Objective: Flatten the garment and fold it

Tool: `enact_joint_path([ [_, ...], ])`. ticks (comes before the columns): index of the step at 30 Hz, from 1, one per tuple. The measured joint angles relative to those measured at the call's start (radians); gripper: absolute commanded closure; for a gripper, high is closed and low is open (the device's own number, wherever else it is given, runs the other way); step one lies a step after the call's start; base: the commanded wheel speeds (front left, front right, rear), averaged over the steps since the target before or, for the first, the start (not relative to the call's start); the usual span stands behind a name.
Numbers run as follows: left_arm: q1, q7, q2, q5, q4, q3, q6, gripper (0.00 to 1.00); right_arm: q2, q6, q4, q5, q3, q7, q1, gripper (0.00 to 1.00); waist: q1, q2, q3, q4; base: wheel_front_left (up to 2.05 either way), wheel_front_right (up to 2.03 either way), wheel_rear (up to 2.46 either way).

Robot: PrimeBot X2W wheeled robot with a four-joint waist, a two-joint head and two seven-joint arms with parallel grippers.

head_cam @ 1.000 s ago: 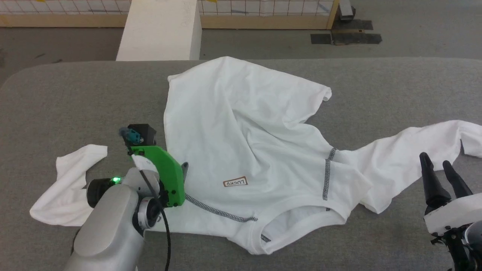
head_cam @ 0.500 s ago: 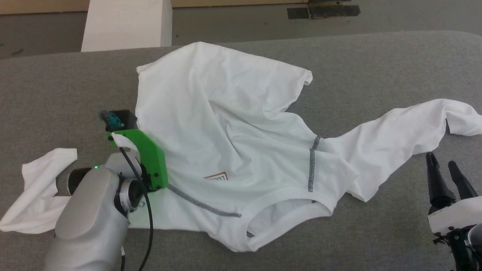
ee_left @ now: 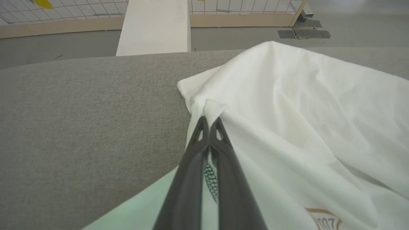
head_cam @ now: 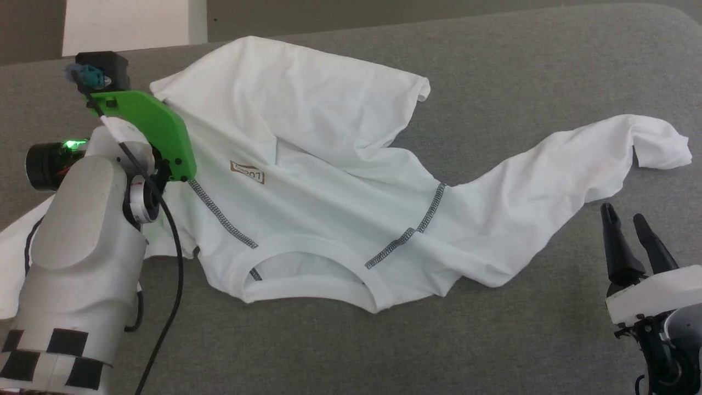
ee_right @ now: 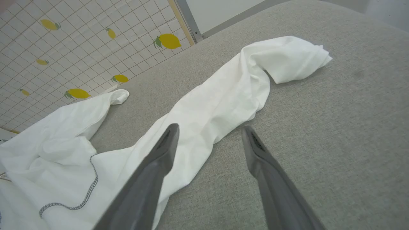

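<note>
The garment (head_cam: 329, 159), a white long-sleeved shirt with grey zigzag seams and a brown-outlined chest patch (head_cam: 247, 172), lies crumpled on the grey table (head_cam: 548, 66), neck opening toward me. My left gripper (ee_left: 209, 120) is shut on a pinch of the garment (ee_left: 303, 111) at its left side, and the cloth there is raised off the table. In the head view the green wrist mount (head_cam: 148, 123) covers those fingers. My right gripper (head_cam: 622, 215) stands open above the table, near the right sleeve (ee_right: 223, 102) and apart from it; the right gripper (ee_right: 209, 131) holds nothing.
A white box (ee_left: 156, 25) stands on the floor beyond the table's far edge. A tiled wall with lemon prints (ee_right: 64, 48) lies past it. The left sleeve (head_cam: 11, 247) trails behind my left forearm. Bare grey table spreads left of the shirt (ee_left: 80, 105).
The left gripper has shut on the shirt's left side and moved away and left with it, drawing the chest along. The head camera has tilted down. The right gripper stays open.
</note>
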Motion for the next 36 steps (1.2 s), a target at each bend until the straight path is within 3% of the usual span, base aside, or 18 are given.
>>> enact_joint_path([
  [1,-0.005,-0.005,-0.007,-0.003,0.018,0.000,-0.012,1.00,0.000,0.000,0.001,0.000,0.000,-0.002,0.000,0.00,0.0000,0.0000,0.003,-0.005,0.00,0.00,0.00],
  [2,-0.006,-0.016,-0.015,-0.007,0.034,0.002,-0.016,0.86,0.000,0.000,0.002,0.000,0.000,-0.002,0.000,0.00,0.0000,0.0000,0.004,-0.008,0.00,0.00,0.00],
  [3,-0.006,-0.031,-0.023,-0.007,0.051,0.000,-0.020,0.04,0.000,0.000,0.005,0.000,-0.001,-0.002,0.000,0.00,0.0001,0.0000,0.003,-0.010,0.00,0.00,0.00],
  [4,-0.006,-0.047,-0.031,-0.008,0.066,0.000,-0.022,0.00,0.000,0.000,0.007,0.000,-0.002,-0.002,0.000,0.00,0.0001,0.0000,0.000,-0.010,0.00,0.00,0.00],
  [10,0.017,-0.179,-0.048,-0.077,0.046,0.071,-0.029,0.00,0.000,0.000,0.013,-0.001,-0.002,-0.001,0.010,0.00,0.0000,0.0000,-0.035,0.004,0.00,0.00,0.00],
  [15,0.163,-0.227,-0.044,-0.130,-0.089,0.130,-0.011,0.00,0.000,0.000,0.021,0.000,0.000,0.003,0.035,0.00,0.0000,0.0001,-0.071,0.037,0.00,0.00,0.00],
  [24,0.498,-0.009,-0.037,-0.164,-0.369,0.075,0.092,0.00,0.000,0.000,0.027,-0.001,0.011,0.012,0.052,0.00,0.0000,0.0000,-0.117,0.121,0.00,0.00,0.00],
  [28,0.509,0.030,-0.028,-0.160,-0.391,0.061,0.114,0.00,0.000,0.000,0.029,-0.001,0.022,0.016,0.048,0.00,0.0000,0.0000,-0.125,0.138,0.00,0.00,0.00],
  [36,0.480,0.042,-0.025,-0.160,-0.329,0.040,0.107,0.00,0.000,0.000,0.047,0.000,0.013,0.014,0.046,0.00,-0.0001,0.0000,-0.116,0.108,0.00,0.00,0.00],
])
